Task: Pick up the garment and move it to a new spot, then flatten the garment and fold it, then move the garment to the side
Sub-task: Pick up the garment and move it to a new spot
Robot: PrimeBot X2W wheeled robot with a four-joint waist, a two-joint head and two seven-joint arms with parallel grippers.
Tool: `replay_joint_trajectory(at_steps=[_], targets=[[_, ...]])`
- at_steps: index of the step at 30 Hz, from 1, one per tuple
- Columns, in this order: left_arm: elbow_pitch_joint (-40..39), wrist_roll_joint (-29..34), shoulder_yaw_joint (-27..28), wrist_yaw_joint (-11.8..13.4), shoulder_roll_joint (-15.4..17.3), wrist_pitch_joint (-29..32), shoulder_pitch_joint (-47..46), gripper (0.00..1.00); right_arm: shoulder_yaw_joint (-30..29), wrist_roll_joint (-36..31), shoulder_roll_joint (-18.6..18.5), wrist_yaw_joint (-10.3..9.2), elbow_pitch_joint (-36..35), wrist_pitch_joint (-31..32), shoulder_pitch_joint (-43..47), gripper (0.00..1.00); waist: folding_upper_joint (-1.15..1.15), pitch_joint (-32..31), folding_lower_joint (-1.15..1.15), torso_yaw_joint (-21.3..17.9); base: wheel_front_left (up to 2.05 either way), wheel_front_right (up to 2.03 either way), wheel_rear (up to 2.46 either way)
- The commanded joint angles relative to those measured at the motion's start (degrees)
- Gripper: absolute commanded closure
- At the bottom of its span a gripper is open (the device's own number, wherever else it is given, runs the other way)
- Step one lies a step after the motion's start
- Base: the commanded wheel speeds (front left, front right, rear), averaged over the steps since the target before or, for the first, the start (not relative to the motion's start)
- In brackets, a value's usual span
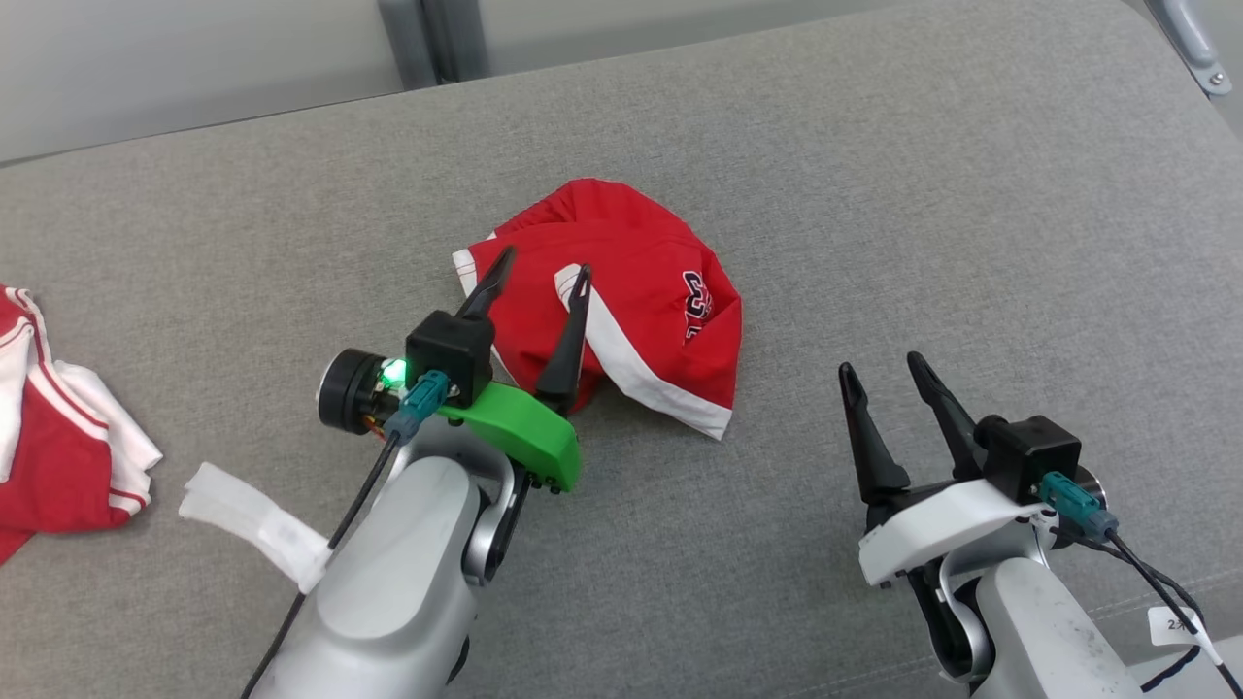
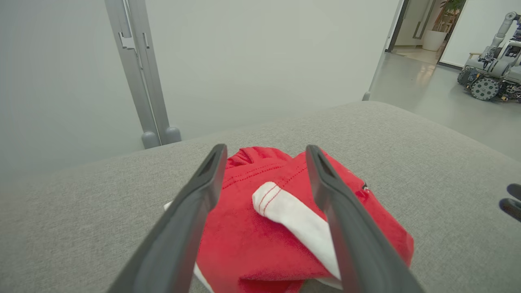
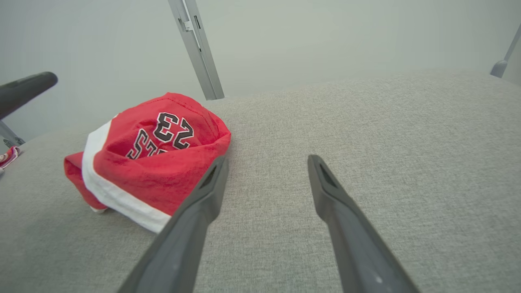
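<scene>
The garment [image 1: 641, 291] is a red piece of sportswear with white trim and a dark number print, lying crumpled in a heap on the grey cushion [image 1: 874, 214]. My left gripper [image 1: 544, 267] hovers over its left part with jaws open and nothing between them. In the left wrist view the garment [image 2: 244, 240] lies under the spread fingers [image 2: 195, 203], a white hem [image 2: 285, 211] between them. My right gripper [image 1: 882, 367] stands open to the right of the heap, apart from it. The right wrist view has the garment [image 3: 150, 162] at left of the open gripper [image 3: 266, 160].
Another red and white garment [image 1: 58, 427] lies at the cushion's left edge, with a white label strip [image 1: 252, 524] near my left forearm. A grey metal post [image 2: 138, 81] stands behind the cushion. A wheeled robot [image 2: 492, 65] is parked far off on the floor.
</scene>
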Motion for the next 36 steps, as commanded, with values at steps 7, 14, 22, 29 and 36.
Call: replay_joint_trajectory(at_steps=[7,14,22,29,36], targets=[[-2.25,3.55,7.65,-0.03,0.30,-0.04,6.72,0.00,-1.14,-1.18,-0.07,-0.07,0.24,-0.03,1.89,0.00,0.00,-2.44,0.00,2.91,0.00,0.00,0.00],[-4.57,6.52,14.43,-1.07,0.28,-0.04,12.54,0.00,-1.66,-1.65,-0.06,-0.07,0.58,-0.02,3.49,0.00,0.00,-4.95,0.00,5.30,0.00,0.00,0.00],[-7.49,10.33,21.34,-1.42,0.29,-0.03,19.82,0.00,-1.81,-2.21,-0.07,-0.07,0.86,-0.03,5.49,0.00,0.00,-7.89,0.00,7.23,0.00,0.00,0.00],[-12.27,9.44,27.22,-0.93,0.24,-0.03,27.91,0.00,-1.78,-2.05,-0.06,-0.07,1.11,-0.03,7.32,0.00,0.00,-9.89,0.00,8.48,0.00,0.00,0.00],[-14.47,8.22,27.64,-0.54,0.25,-0.03,33.17,0.00,-1.49,-1.70,-0.06,-0.07,1.33,-0.03,7.82,0.00,0.00,-10.47,0.00,9.14,0.00,0.00,0.00]])
